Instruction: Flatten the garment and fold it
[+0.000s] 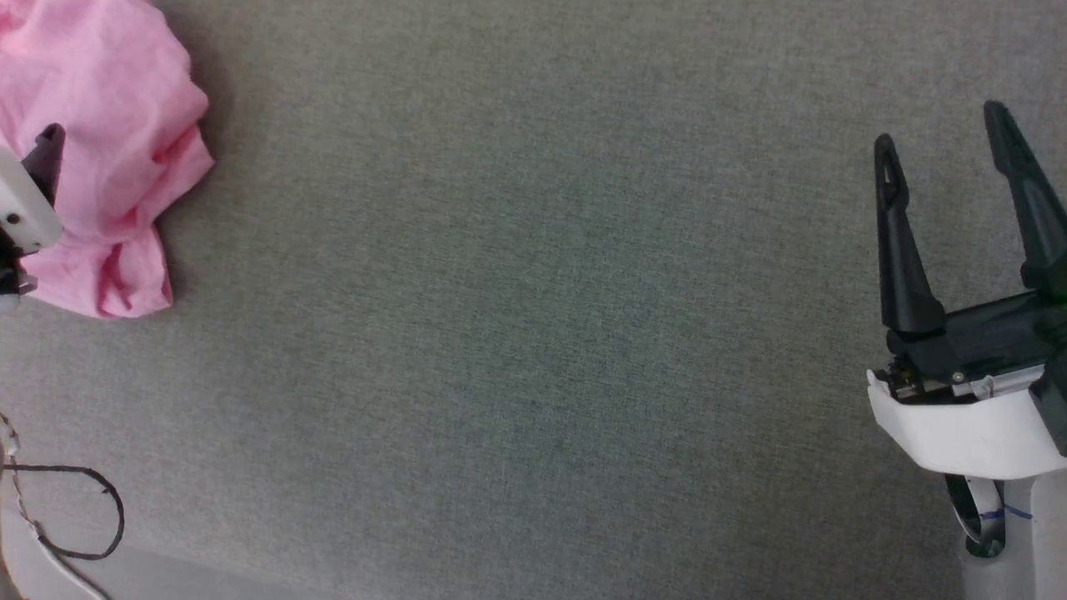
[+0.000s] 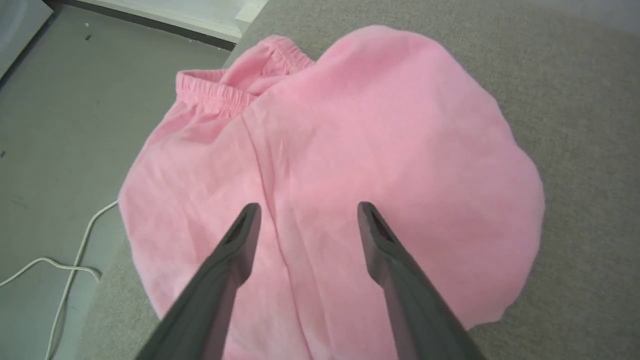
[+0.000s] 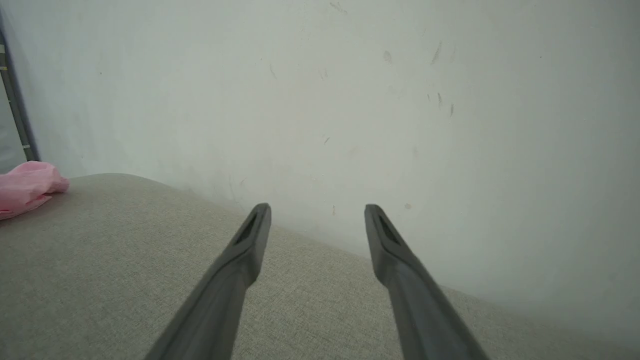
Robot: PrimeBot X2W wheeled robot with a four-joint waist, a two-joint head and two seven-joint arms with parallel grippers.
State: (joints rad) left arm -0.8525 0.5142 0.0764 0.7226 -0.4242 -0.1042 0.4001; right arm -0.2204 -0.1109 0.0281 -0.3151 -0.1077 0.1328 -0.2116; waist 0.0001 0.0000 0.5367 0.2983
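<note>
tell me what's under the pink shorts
The garment lies bunched on the grey fabric surface, which shows bare beside it. Its waistband side seems to overhang the surface's edge above the floor. Whatever lies beneath the cloth itself is covered.

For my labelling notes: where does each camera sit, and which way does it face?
Head view: on the head, looking down at the grey surface; open right hand at right, part of the left arm at the left edge, overlapping the pink garment.
Left wrist view: on the left wrist, looking down past the open left hand at the garment.
Right wrist view: on the right wrist, looking across the surface to a pale wall, past the right hand.
Shared: all three show the garment.
</note>
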